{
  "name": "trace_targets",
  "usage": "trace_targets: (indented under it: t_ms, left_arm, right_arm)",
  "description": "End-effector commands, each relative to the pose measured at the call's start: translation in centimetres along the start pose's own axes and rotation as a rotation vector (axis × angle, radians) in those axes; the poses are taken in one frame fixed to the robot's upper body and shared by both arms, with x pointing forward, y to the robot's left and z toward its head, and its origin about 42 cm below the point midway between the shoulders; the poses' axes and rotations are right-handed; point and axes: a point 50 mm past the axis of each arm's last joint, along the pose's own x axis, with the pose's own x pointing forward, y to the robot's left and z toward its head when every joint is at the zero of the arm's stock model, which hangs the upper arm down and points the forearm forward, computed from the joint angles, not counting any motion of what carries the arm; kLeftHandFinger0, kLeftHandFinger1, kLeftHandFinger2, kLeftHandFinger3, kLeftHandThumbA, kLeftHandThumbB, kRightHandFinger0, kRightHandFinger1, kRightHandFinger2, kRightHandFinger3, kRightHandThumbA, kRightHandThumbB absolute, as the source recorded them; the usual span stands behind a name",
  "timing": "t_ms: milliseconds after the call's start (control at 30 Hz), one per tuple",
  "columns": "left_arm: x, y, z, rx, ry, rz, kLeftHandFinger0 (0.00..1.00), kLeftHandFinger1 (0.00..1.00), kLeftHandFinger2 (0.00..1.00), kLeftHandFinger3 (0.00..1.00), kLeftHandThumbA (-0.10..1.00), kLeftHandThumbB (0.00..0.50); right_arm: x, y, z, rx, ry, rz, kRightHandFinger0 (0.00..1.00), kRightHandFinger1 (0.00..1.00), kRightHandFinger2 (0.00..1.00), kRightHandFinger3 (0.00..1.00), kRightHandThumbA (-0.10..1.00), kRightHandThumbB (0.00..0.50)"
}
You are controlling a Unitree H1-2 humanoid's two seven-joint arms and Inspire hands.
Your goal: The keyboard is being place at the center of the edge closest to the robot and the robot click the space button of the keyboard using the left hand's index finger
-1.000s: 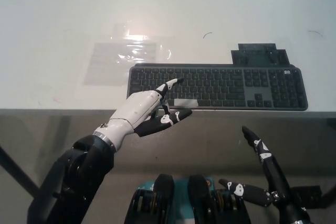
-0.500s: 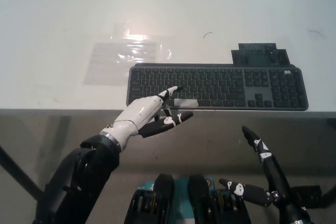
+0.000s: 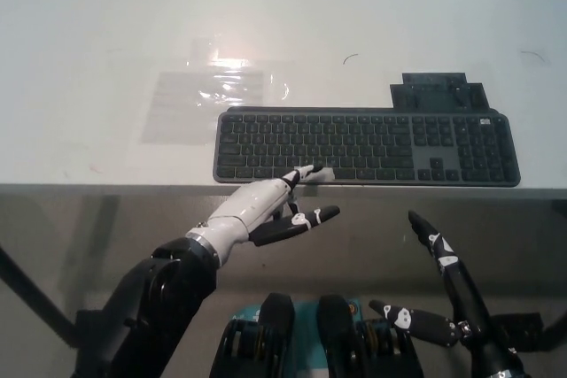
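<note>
1. Plastic sheet [image 3: 215,93]: clear, glossy film lying flat on the table [image 3: 106,33], beyond the keyboard's far-left corner. It catches a glare spot and plays no part in the press.
2. Left hand [image 3: 255,207]: white shell with dark inner segments, at the keyboard's near edge toward its left half. It holds nothing. The index finger [image 3: 299,173] is stretched forward and the thumb is extended below it with the other fingers curled under, off the keys.
3. Key relation: the index tip lies over the middle to right part of the space bar [image 3: 321,173], touching it or just above it; the view cannot settle which. The bar's long axis runs left-right, so most of it lies to the left of the tip. My judgement is that the press needs mainly a downward push.
4. Keyboard [image 3: 372,143]: slim, dark grey and low-profile, with matte keys and a number pad at its right end. It sits on the smooth white table, its long side parallel to the near edge and just inside it.
5. Dark block [image 3: 438,93]: flat, rectangular, touching the keyboard's far edge toward the right.
6. Right hand [image 3: 443,303]: black, fingers spread, empty, resting well below the keyboard's right end. The left hand is clearly the nearer.
</note>
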Motion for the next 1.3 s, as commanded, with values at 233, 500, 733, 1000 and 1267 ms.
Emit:
trace_targets:
  t_ms: [233, 500, 733, 1000, 1267]
  left_arm:
    - [2.0, 2.0, 0.9, 0.013, -0.033, 0.039, 0.04, 0.30, 0.49, 1.00, 1.00, 0.385]
    - [2.4, 2.6, -0.1, -0.009, -0.014, 0.052, 0.06, 0.29, 0.46, 1.00, 1.00, 0.361]
    - [2.9, 2.0, -1.8, -0.032, 0.024, 0.051, 0.09, 0.34, 0.49, 1.00, 1.00, 0.365]
    - [2.5, -2.2, -3.2, -0.007, 0.063, -0.050, 0.14, 0.39, 0.47, 1.00, 1.00, 0.390]
    - [1.0, -6.5, -3.8, -0.022, 0.074, -0.127, 0.26, 0.36, 0.31, 1.00, 1.00, 0.360]
  right_arm:
    - [1.0, -0.4, 1.6, -0.021, -0.091, -0.011, 1.00, 1.00, 1.00, 1.00, 1.00, 0.430]
    - [1.1, -0.5, 1.6, -0.024, -0.093, -0.008, 1.00, 1.00, 1.00, 1.00, 1.00, 0.428]
    - [1.3, -0.5, 1.7, -0.018, -0.096, -0.007, 1.00, 1.00, 1.00, 1.00, 1.00, 0.436]
    - [1.6, -0.8, 1.9, -0.031, -0.098, -0.011, 1.00, 1.00, 1.00, 1.00, 1.00, 0.435]
    - [1.7, -0.8, 1.7, -0.023, -0.110, -0.015, 1.00, 1.00, 1.00, 1.00, 1.00, 0.410]
